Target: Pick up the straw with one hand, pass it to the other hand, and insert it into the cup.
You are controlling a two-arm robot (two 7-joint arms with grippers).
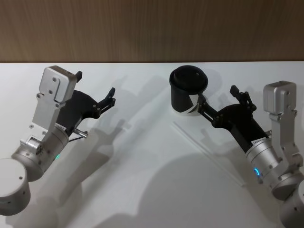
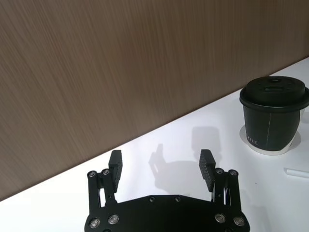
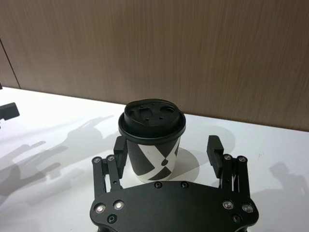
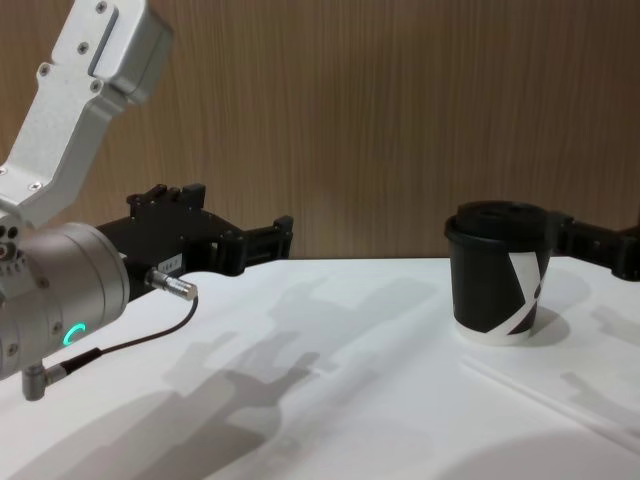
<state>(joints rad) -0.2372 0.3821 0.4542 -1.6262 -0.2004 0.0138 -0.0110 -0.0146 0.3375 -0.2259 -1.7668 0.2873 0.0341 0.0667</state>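
White table (image 1: 133,185) — cup (image 1: 187,90), wooden wall (image 1: 142,28)

Indoor robot test setup; lab or office-like room suggested, exact kind not shown. Smooth white desk (image 1: 142,190) set against wood-grain panelled wall (image 1: 152,28). Two silver machine arms held over desk: left arm (image 1: 45,128), right arm (image 1: 278,156). Green glowing ring (image 4: 72,333) and black cable (image 4: 130,345) seen on left arm. Lidded paper cup (image 1: 187,92) placed on desk as test item. Even artificial light, soft shadows cast on desk.
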